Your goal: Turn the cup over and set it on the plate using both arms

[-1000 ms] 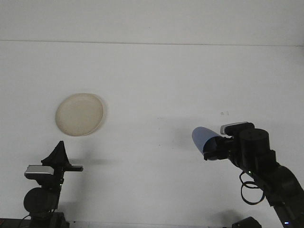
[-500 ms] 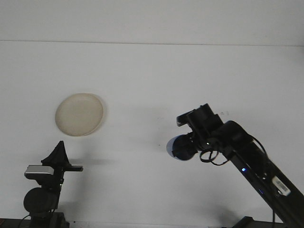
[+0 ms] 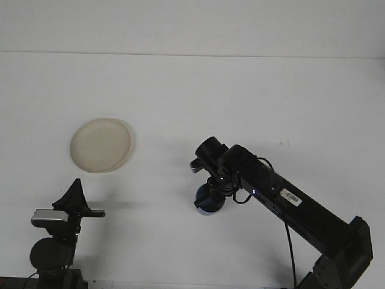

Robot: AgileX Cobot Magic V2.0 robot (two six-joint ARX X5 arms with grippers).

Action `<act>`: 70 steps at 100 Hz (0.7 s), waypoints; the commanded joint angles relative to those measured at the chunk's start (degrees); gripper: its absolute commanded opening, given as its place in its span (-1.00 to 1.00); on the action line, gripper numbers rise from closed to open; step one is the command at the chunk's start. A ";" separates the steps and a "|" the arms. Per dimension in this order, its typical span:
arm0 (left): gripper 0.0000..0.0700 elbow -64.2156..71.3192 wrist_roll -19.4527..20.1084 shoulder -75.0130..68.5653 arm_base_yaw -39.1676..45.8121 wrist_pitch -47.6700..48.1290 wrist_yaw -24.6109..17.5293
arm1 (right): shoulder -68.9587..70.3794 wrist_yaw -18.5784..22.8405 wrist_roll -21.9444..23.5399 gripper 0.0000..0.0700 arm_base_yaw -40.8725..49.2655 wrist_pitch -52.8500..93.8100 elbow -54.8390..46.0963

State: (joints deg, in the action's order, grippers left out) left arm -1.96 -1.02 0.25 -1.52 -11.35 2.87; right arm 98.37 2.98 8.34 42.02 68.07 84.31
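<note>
A plain white table [image 3: 240,90] fills the view, meeting a pale wall [image 3: 192,24] behind.

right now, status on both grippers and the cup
Right gripper shut on blue cup, low over table centre. Left gripper parked near the front edge, holding nothing. Plate bare, far left. Nothing between cup and plate.

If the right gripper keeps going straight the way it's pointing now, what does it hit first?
The right gripper points down, holding the blue cup. Going straight on, the cup would probably meet the bare white table right beneath it, well short of the plate; the remaining gap is unclear.
</note>
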 commanded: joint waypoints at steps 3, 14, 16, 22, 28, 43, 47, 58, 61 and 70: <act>-0.97 1.16 -0.07 -0.07 0.07 -0.70 0.09 | 2.16 0.11 -0.63 -0.99 1.01 -0.83 1.60; -0.97 1.14 -0.07 -0.07 0.07 -0.72 0.09 | 3.13 0.17 -0.68 -0.99 1.40 -1.05 1.60; -0.97 1.16 -0.07 -0.07 0.04 -0.70 0.09 | 3.23 0.15 -0.68 -0.99 1.44 -1.03 1.60; -0.97 1.16 -0.07 -0.07 0.07 -0.72 0.09 | 3.67 0.20 -0.79 -0.99 1.53 -1.33 1.60; -0.97 1.16 -0.07 -0.07 0.07 -0.72 0.09 | 3.98 0.17 -0.87 -0.99 1.53 -1.62 1.60; -0.97 1.14 -0.07 -0.07 0.07 -0.72 0.09 | 4.52 0.20 -0.98 -0.97 1.53 -2.01 1.60; -0.97 1.16 -0.09 -0.07 0.07 -0.72 0.09 | 4.59 0.20 -0.98 -0.97 1.53 -2.05 1.60; -0.97 1.14 -0.07 -0.07 0.07 -0.72 0.09 | 4.79 0.22 -0.96 -0.95 1.55 -2.01 1.60; -0.97 1.14 -0.07 -0.07 0.07 -0.70 0.09 | 4.79 0.20 -0.92 -0.91 1.55 -1.97 1.60; -0.97 1.16 -0.07 -0.07 0.04 -0.72 0.09 | 4.79 0.39 -0.72 -0.52 1.55 -2.05 1.60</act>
State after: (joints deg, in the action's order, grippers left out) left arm -1.96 -0.99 0.25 -1.52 -11.35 2.90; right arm 101.43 3.20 7.84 42.98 66.35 84.60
